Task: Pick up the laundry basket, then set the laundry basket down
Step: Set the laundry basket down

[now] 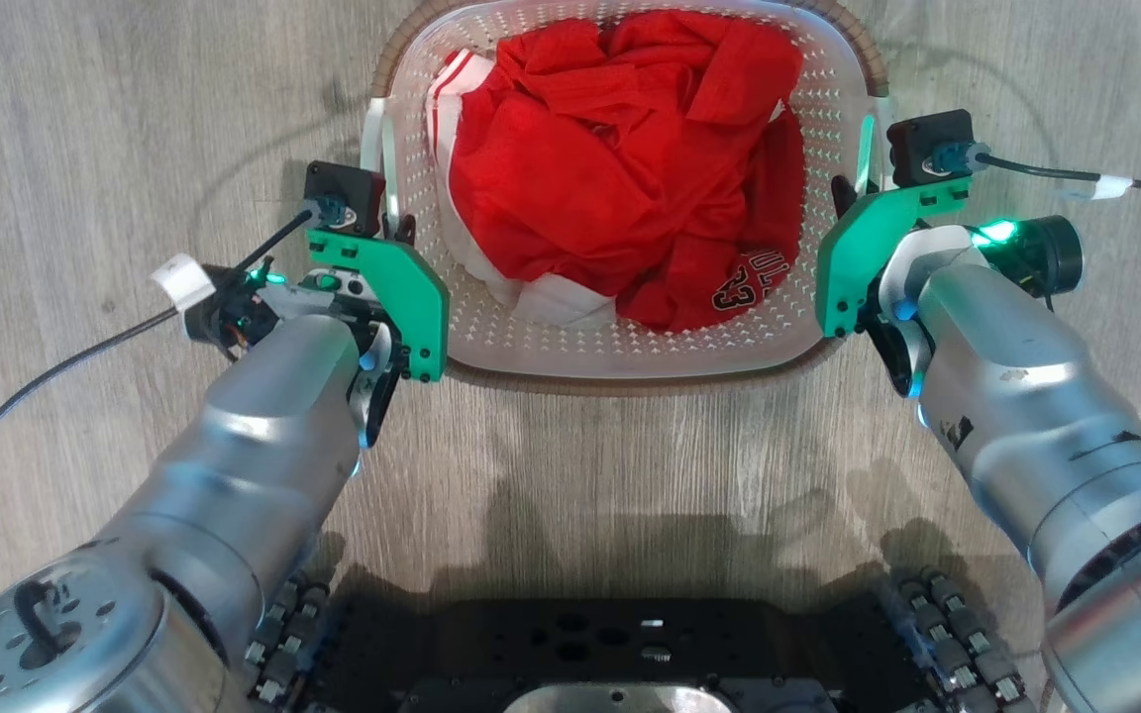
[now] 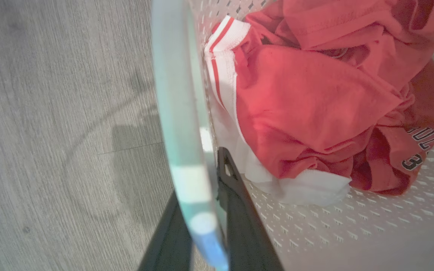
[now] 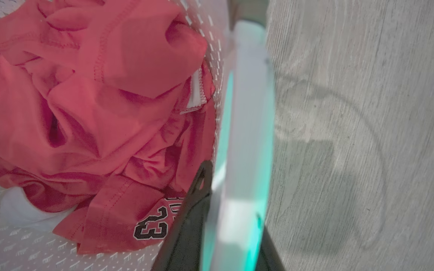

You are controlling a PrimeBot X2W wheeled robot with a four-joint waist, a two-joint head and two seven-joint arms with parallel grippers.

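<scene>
Head view: laundry basket (image 1: 630, 347) over wood floor (image 1: 135, 119), flanked both sides. Left gripper (image 1: 402, 230) pinches basket's left handle (image 1: 377, 149), right gripper (image 1: 843, 193) its right handle (image 1: 871, 144); symmetric hold should keep red clothes (image 1: 620, 168) level.

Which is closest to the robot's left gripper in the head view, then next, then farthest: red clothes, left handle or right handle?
1. Left handle, between the left gripper's fingers.
2. Red clothes, piled in the middle of the laundry basket.
3. Right handle, far side, at the right gripper.
</scene>
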